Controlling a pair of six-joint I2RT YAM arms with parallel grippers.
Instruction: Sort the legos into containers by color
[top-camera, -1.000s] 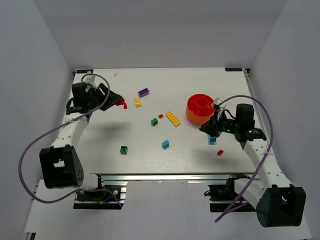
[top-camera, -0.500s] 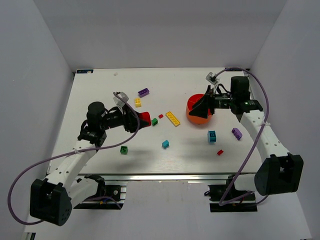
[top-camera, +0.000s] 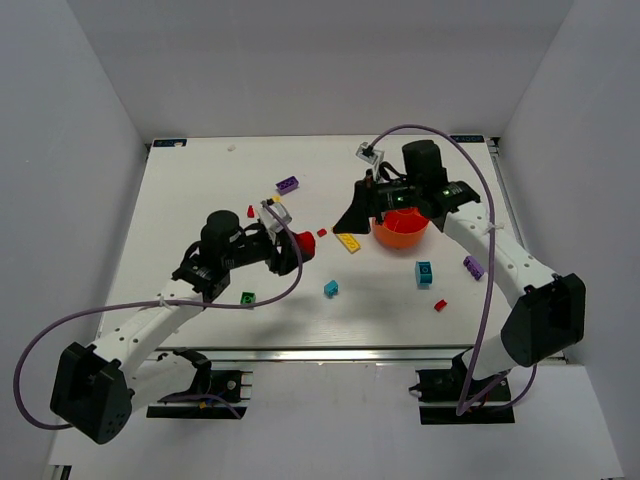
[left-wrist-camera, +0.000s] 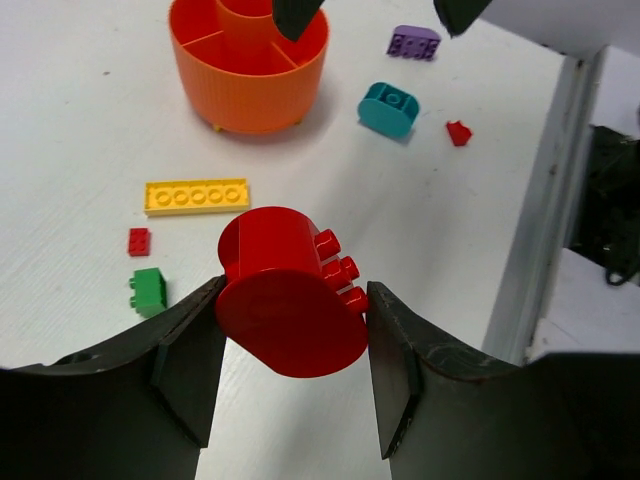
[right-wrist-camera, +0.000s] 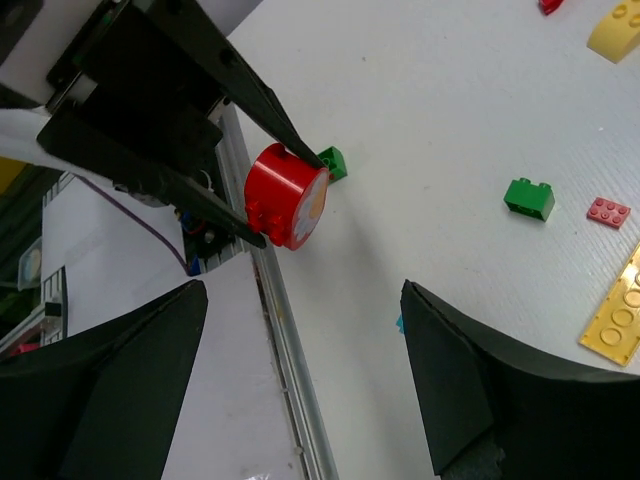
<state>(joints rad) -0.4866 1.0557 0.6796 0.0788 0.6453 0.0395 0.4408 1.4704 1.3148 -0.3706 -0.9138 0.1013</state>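
Left hand (left-wrist-camera: 295, 292) clenched on a round red brick (left-wrist-camera: 290, 305); right hand (top-camera: 355, 218) spread wide, grasping nothing.
The red brick sits between the left fingers near mid-bench (top-camera: 200, 200), well apart from the orange bowl (left-wrist-camera: 250, 95). The right hand hovers just left of the bowl. Loose between brick and bowl are a yellow plate (left-wrist-camera: 196, 196), a small red brick (left-wrist-camera: 139, 241) and a green brick (left-wrist-camera: 148, 290). A teal brick (left-wrist-camera: 388, 108) and a purple brick (left-wrist-camera: 414, 42) lie to the bowl's near right.

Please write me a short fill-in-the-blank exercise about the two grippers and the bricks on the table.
1. The left gripper is shut on a ___ round brick.
2. The jaws of the right gripper stand ___ and hold nothing.
3. The long flat plate near the bowl is ___.
Missing words: red; open; yellow.
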